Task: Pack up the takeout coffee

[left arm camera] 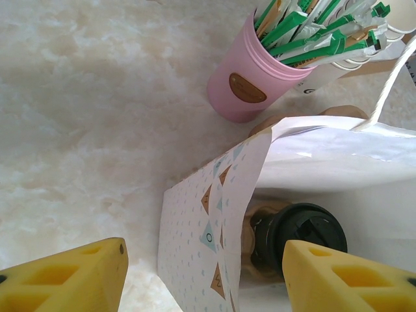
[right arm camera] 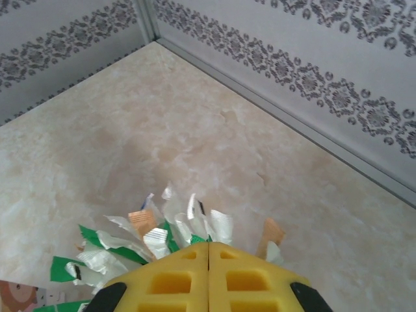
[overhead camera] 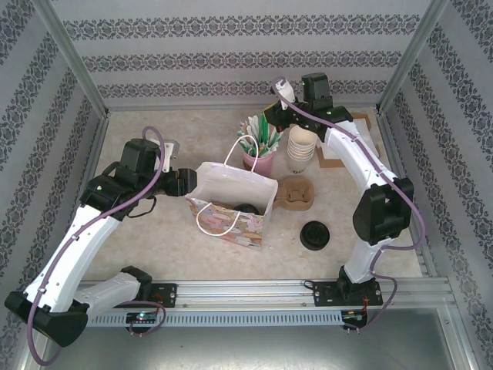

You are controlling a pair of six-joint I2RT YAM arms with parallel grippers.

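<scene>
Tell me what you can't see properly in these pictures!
1. Left wrist view: the coffee cup shows its black lid and part of its side; the brown holder hides its bottom.
2. Right wrist view: the right gripper covers the pink cup; just packets poke out.
3. Right wrist view: whether the shut fingers pinch a packet cannot be told.

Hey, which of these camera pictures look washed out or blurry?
Left wrist view: the table is washed out, the paper bag's white inside glares, the left claw's yellow pads are soft. Right wrist view: the wrapped straws look slightly blurred. Top view: even light, faint shadows.
</scene>
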